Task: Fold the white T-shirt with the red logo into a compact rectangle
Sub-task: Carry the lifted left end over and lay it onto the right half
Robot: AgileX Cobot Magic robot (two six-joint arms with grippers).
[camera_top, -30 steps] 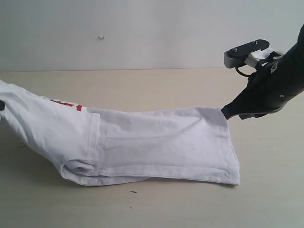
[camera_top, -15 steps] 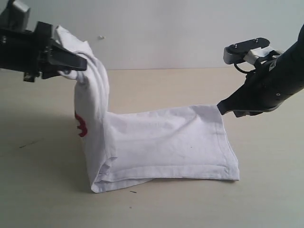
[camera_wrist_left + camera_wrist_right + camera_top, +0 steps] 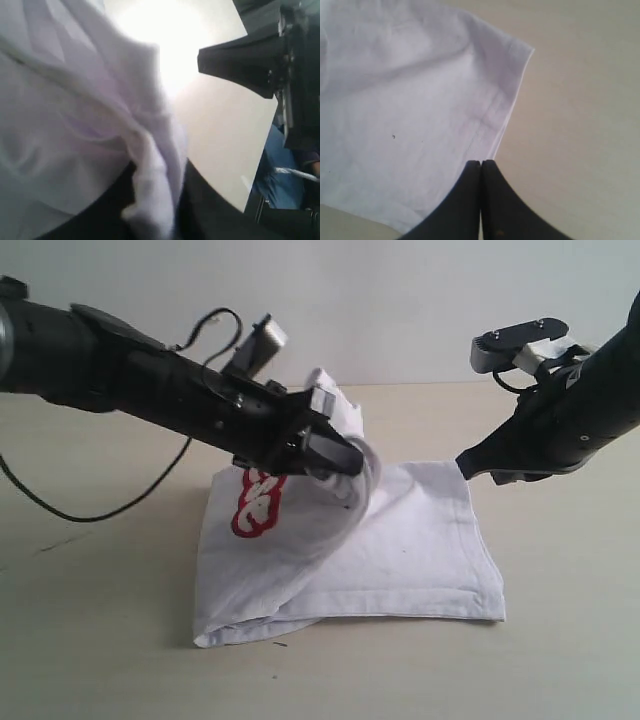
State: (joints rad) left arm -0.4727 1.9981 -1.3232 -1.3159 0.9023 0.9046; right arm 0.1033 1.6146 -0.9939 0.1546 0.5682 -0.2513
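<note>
The white T-shirt lies partly folded on the table, its left half lifted and carried over the rest. The red logo shows on the hanging fold, facing the camera. My left gripper hovers above the shirt's middle, shut on a bunch of white cloth squeezed between its dark fingers. My right gripper is shut, its tips hovering above the shirt's far right corner, where the cloth lies flat.
The shirt rests on a pale wooden table with a white wall behind. The left arm's black cable loops down over the table at the left. Small dark specks lie near the shirt's front edge.
The left gripper swung from the far left up and rightward with the shirt's end, folding it over the middle. The logo now faces out. The right gripper stayed put.
</note>
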